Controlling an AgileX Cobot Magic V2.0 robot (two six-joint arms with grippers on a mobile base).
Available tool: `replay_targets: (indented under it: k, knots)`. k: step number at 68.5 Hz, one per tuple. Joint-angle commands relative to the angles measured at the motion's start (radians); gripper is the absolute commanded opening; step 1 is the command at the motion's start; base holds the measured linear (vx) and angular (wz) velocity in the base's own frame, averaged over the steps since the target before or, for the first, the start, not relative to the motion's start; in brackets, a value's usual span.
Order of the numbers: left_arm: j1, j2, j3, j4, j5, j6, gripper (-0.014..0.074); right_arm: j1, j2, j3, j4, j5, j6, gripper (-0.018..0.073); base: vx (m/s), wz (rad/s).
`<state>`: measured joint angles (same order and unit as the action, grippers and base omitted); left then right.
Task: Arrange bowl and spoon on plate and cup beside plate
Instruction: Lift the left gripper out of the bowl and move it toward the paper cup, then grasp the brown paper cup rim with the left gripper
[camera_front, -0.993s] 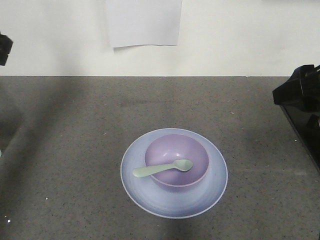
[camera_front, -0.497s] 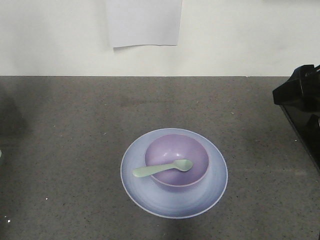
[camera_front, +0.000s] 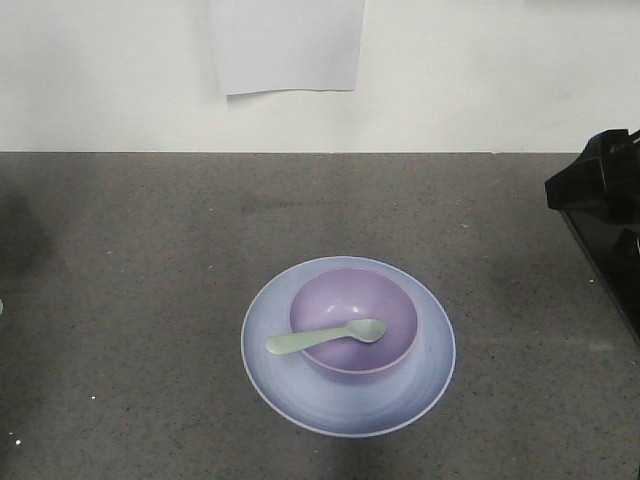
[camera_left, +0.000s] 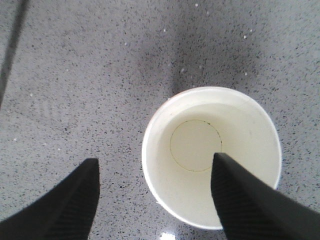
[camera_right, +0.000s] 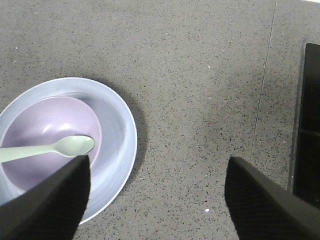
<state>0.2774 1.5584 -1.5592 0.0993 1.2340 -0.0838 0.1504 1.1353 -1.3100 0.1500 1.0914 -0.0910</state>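
The pale bluish plate (camera_front: 348, 400) lies mid-table with the lavender bowl (camera_front: 353, 300) on it. The mint spoon (camera_front: 325, 337) rests across the bowl, handle to the left. In the right wrist view my right gripper (camera_right: 157, 160) hangs open over bare table just right of the plate (camera_right: 120, 130), bowl (camera_right: 45, 120) and spoon (camera_right: 65, 146). From above, the left wrist view shows the cup (camera_left: 195, 145), upright with its white inside showing. My left gripper (camera_left: 155, 160) is open above it, one finger over the cup's mouth, the other outside to its left. The front view does not show the cup.
Part of my right arm (camera_front: 600, 190), black, juts in at the right edge of the front view. A white sheet (camera_front: 288, 45) hangs on the wall behind the grey speckled table (camera_front: 150, 250). A black panel (camera_right: 307, 120) runs along the right edge of the right wrist view.
The black part of my left arm at the upper left edge of the front view has gone out of frame, and its shadow on the left has shrunk. Plate, bowl and spoon have not moved.
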Motion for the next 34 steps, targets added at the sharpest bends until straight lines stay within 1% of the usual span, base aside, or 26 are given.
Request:
replay_targets:
  k: [1,34]
  knots:
    - [0.001,-0.011,-0.022,0.000,-0.036,-0.002,0.0468,-0.006,-0.018,-0.024,0.007,-0.057,-0.009,0.0542,0.00,0.00]
    - [0.001,0.092,-0.016,-0.001,-0.036,-0.003,0.0468,-0.006,-0.018,-0.024,0.007,-0.057,-0.009,0.0542,0.00,0.00]
